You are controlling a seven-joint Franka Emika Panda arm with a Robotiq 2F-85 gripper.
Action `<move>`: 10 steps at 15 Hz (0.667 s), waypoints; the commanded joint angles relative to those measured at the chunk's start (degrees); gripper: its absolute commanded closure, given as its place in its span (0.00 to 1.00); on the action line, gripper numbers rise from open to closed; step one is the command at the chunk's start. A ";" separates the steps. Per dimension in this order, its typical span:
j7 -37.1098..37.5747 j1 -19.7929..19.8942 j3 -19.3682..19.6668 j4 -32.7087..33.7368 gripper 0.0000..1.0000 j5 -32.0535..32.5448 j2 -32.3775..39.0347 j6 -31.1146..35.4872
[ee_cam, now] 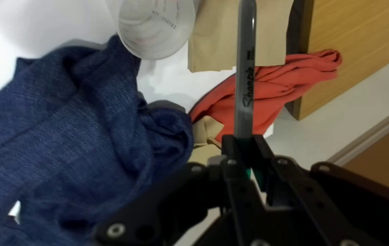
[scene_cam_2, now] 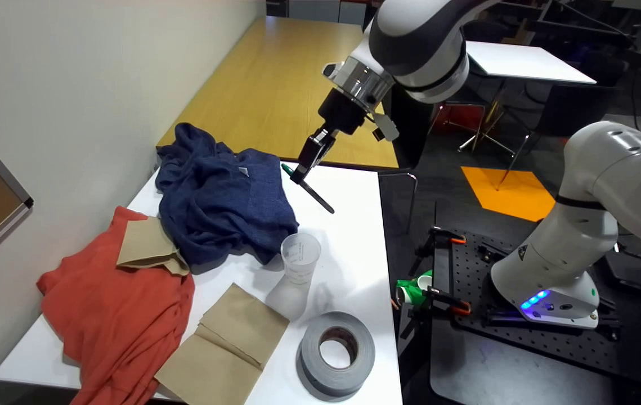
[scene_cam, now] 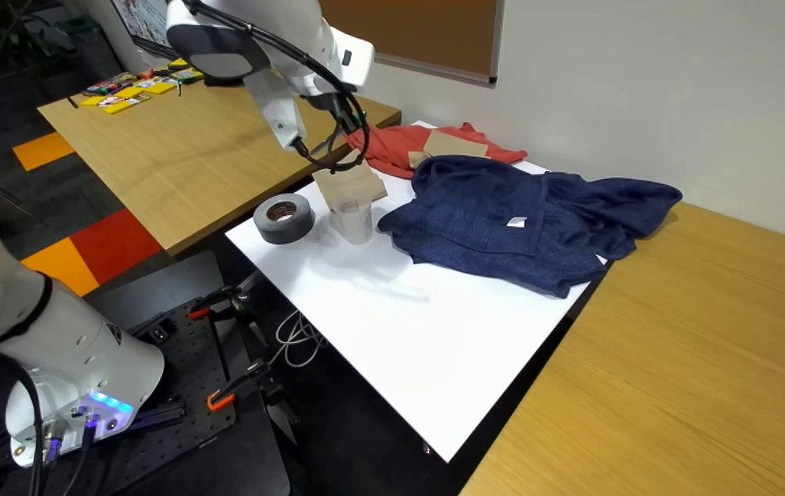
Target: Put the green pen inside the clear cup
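Your gripper (ee_cam: 244, 141) holds the green Sharpie pen (ee_cam: 245, 85) pinched between its jaws. The pen tilts in the air, outside the clear cup (scene_cam_2: 300, 259). That cup stands on the white table (scene_cam: 426, 344), between the blue cloth (scene_cam: 482, 220) and the gray tape roll (scene_cam_2: 362, 349).

White tabletop (scene_cam: 426, 344) bright; floor (scene_cam: 54, 196) dim; clear cup (scene_cam_2: 300, 254) casts soft shadow (scene_cam_2: 288, 301).

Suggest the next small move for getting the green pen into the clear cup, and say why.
Probably shift the end effector sideways toward the clear cup before any lowering. It grips the green pen, but in the wrist view the pen's free grey end passes beside the cup rather than over its mouth. The cup stands upright, mouth up.
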State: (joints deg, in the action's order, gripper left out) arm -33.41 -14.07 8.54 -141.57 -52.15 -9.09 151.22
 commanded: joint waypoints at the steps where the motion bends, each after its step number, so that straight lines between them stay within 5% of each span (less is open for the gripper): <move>1: -15.82 -3.47 3.91 2.37 0.96 -9.40 1.35 -0.16; 10: -51.25 -2.84 4.78 4.86 0.96 -35.08 9.63 3.86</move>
State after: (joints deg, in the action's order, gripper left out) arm -76.26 -16.49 13.43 -139.17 -79.76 -2.44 153.17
